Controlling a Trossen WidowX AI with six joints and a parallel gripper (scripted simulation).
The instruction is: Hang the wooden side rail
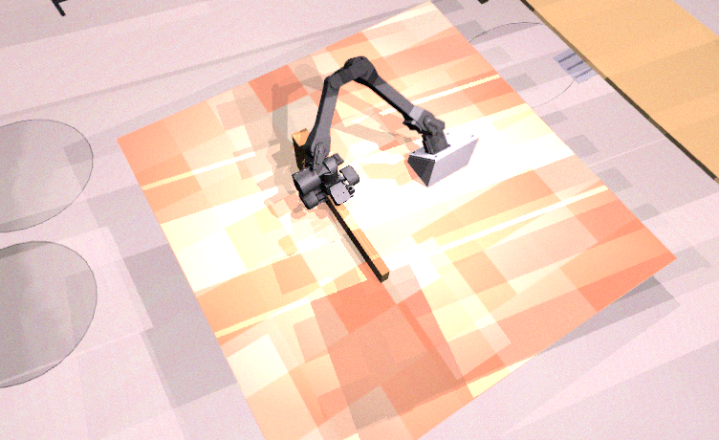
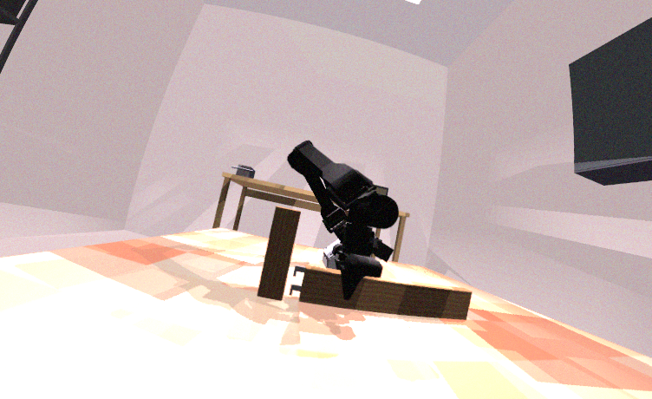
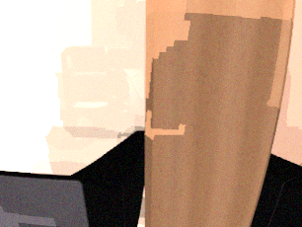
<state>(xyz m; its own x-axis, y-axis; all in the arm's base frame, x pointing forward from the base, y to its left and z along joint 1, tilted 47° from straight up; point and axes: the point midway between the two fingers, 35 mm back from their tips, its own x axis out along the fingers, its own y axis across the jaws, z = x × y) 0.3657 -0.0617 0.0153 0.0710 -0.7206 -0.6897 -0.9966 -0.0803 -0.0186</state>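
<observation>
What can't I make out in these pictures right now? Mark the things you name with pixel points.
- Slot and pins of the post (image 1: 298, 143) (image 2: 279, 253): turned from the exterior view; the arm partly covers the post from above.
- Steel hooks (image 2: 296, 279): the arm hides them in the top view.
- Rail's ends (image 1: 358, 237) (image 2: 418, 299) (image 3: 212, 123): cut off by the wrist picture's edges.
- Wall cabinet (image 2: 621, 104): cropped at right, exterior view.

- An orange-and-cream patchwork bench (image 1: 521, 322) (image 2: 120, 322) (image 3: 30, 30), its bottom corner cut off by the frame.
- A brown wooden post (image 1: 299, 143) (image 2: 278, 252), nearest the upper-left edge.
- A long, straight wooden rail (image 1: 365, 246) (image 2: 418, 299) (image 3: 212, 94), its far end well in from every edge.
- A black jointed arm (image 1: 324, 115) (image 2: 338, 178), bent toward the upper-left edge.
- Its dark parallel-jaw gripper (image 1: 327, 193) (image 2: 349, 290) (image 3: 178, 141), closed on the rail.
- A pale grey angular base (image 1: 458, 160) (image 2: 329, 257), closer to the upper-right edge than the post.
</observation>
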